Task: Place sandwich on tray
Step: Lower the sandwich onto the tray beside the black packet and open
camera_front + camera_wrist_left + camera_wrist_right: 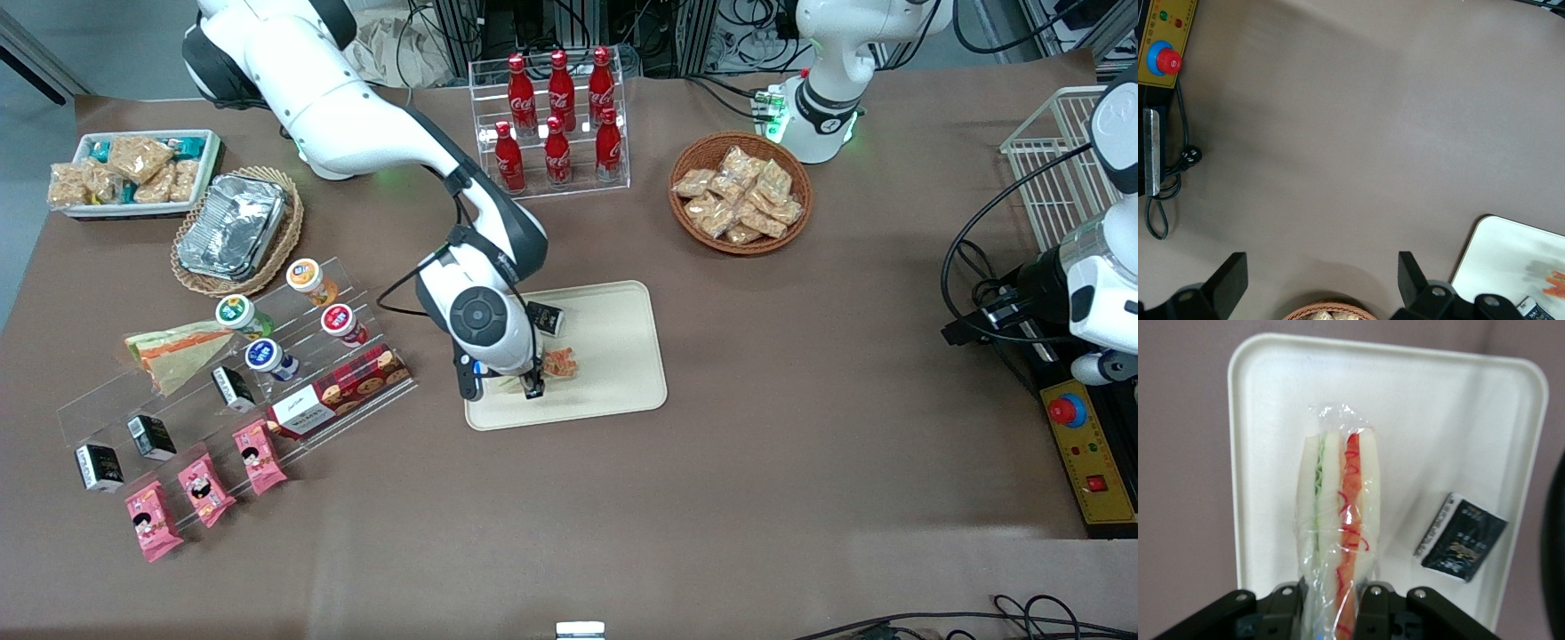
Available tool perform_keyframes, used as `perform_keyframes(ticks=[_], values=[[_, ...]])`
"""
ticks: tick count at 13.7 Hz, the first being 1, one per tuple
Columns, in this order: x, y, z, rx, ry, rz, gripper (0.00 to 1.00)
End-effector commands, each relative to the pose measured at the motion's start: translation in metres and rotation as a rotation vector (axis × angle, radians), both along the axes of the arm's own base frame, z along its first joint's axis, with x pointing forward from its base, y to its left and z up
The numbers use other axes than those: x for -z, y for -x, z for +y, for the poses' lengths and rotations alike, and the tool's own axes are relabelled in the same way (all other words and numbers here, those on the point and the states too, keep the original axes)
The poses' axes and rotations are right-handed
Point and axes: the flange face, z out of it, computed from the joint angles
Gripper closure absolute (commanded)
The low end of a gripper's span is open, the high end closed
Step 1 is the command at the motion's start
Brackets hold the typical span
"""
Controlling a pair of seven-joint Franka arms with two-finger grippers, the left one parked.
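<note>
The sandwich point(1340, 513) is a clear-wrapped wedge of pale bread with orange-red filling stripes. My right gripper point(1331, 607) is shut on its wrapped end and holds it cut edge up over the cream tray point(1431, 420). In the front view the gripper point(531, 384) stands low over the tray point(613, 356), at its left part, and the orange edge of the sandwich point(562, 363) shows beside the fingers. A small black packet point(1460, 537) lies on the tray beside the sandwich; it also shows in the front view point(545, 317).
A clear stepped rack point(222, 391) toward the working arm's end holds another sandwich with green and orange filling point(178, 348), cups, a biscuit box and packets. A cola bottle rack point(556, 116), a basket of snacks point(740, 191) and a foil-tray basket point(233, 229) stand farther from the camera.
</note>
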Motion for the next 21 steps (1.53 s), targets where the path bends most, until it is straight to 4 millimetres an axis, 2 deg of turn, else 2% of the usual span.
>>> perform_keyframes(ticks=[1,5,6,7,10,18,20,21], values=[[0.017,-0.007,0.003,0.034,-0.004,-0.043,1.0],[0.024,-0.005,0.011,0.037,-0.012,-0.054,1.0],[0.025,-0.004,0.011,0.034,-0.011,-0.053,0.55],[0.033,-0.006,0.011,0.04,-0.019,-0.06,0.04],[0.035,-0.004,0.02,0.018,-0.043,-0.098,0.02],[0.006,-0.001,0.019,-0.004,-0.021,-0.059,0.02],[-0.023,-0.003,0.012,-0.022,-0.015,-0.051,0.02],[-0.045,-0.003,0.007,-0.044,-0.014,-0.043,0.02]])
